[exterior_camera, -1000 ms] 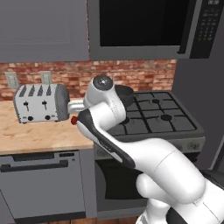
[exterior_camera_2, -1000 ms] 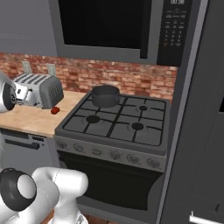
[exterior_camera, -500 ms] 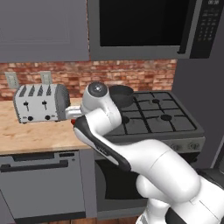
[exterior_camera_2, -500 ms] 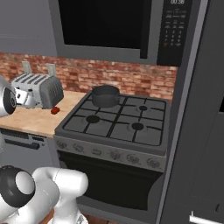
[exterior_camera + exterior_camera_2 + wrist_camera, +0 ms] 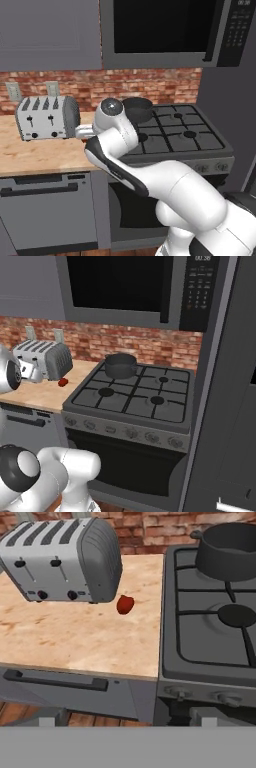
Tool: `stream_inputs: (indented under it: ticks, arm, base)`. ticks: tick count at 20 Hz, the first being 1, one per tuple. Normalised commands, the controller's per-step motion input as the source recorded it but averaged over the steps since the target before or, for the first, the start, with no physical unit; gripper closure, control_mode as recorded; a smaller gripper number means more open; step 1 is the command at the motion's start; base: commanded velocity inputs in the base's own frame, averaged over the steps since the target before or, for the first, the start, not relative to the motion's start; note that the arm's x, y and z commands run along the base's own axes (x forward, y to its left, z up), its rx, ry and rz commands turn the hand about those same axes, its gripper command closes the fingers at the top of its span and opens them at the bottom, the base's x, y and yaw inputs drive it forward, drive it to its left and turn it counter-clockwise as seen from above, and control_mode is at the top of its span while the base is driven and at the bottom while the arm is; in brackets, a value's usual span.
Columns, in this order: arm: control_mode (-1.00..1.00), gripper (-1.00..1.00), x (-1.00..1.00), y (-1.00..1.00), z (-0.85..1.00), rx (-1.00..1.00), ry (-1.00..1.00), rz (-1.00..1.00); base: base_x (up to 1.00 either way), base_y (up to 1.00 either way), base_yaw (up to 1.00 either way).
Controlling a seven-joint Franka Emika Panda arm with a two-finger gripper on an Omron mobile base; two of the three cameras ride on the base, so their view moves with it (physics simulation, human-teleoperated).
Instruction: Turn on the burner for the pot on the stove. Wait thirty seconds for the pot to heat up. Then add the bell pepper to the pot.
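Note:
The dark grey pot (image 5: 230, 549) stands on the back left grate of the stove (image 5: 200, 647), and it hides the burner beneath it. In the base views the pot (image 5: 120, 365) (image 5: 137, 109) sits in that same corner. The small red bell pepper (image 5: 125, 604) (image 5: 62, 382) lies on the wooden counter, just right of the toaster and left of the stove edge. My gripper (image 5: 125, 719) hangs open and empty out in front of the counter edge. It looks down at the pepper from a distance, and its grey fingertips (image 5: 47, 719) stand far apart.
A silver toaster (image 5: 62, 559) (image 5: 47, 117) stands on the counter (image 5: 75, 642) close to the pepper. The stove knobs (image 5: 227, 698) (image 5: 132, 432) line its front panel. A black microwave (image 5: 165, 30) hangs above the stove. Brick wall runs behind.
The jaws are wide open, as before. The arm's upper part has swung a little left and down, away from the stove. Pot and pepper have not moved.

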Motion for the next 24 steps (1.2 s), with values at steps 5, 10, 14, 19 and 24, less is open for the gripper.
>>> stream_inputs:
  ticks: [5,10,14,19,24]
  arm:
    - [-1.0,-1.0,0.22,0.0,0.0,0.0,0.05,0.0]
    - [-1.0,-1.0,0.25,0.01,-0.05,0.0,0.03,0.0]
    - [-1.0,-1.0,0.14,0.04,-0.13,0.0,0.01,0.0]
    - [-1.0,-1.0,0.07,0.09,-0.2,0.0,0.0,0.0]
    - [-1.0,-1.0,0.17,0.08,-0.2,0.0,0.0,0.0]
  base:
    - [0.0,0.0,0.0]
    - [0.0,0.0,0.0]
    - [0.0,0.0,0.0]
    - [0.0,0.0,0.0]
    - [0.0,0.0,0.0]
